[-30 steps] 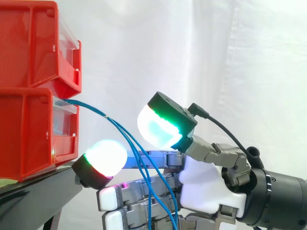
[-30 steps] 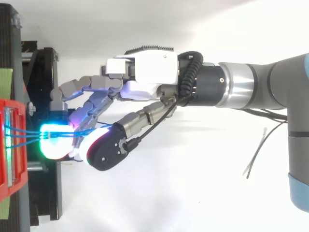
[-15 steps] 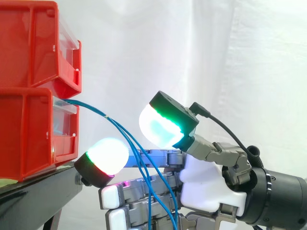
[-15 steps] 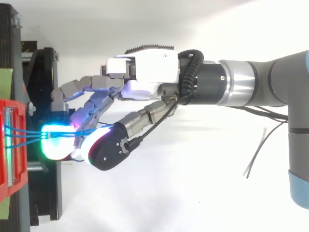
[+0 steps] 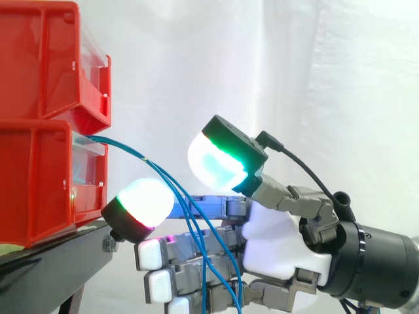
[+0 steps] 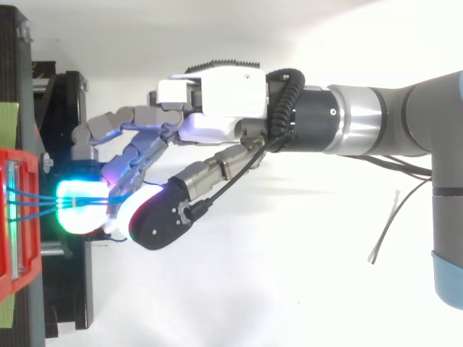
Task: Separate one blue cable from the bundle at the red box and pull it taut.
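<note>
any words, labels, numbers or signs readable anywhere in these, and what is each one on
None can be read.
Red bins: plain fronts, no legible print.
Hand: no legible marking on its white palm or dark pad backs.
Black stand: no print.

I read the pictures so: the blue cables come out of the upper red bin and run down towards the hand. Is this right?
Not fully. The side view shows the blue cables coming out of the lower red bin, not the upper red bin. The rest holds: they run down towards the hand.
</note>
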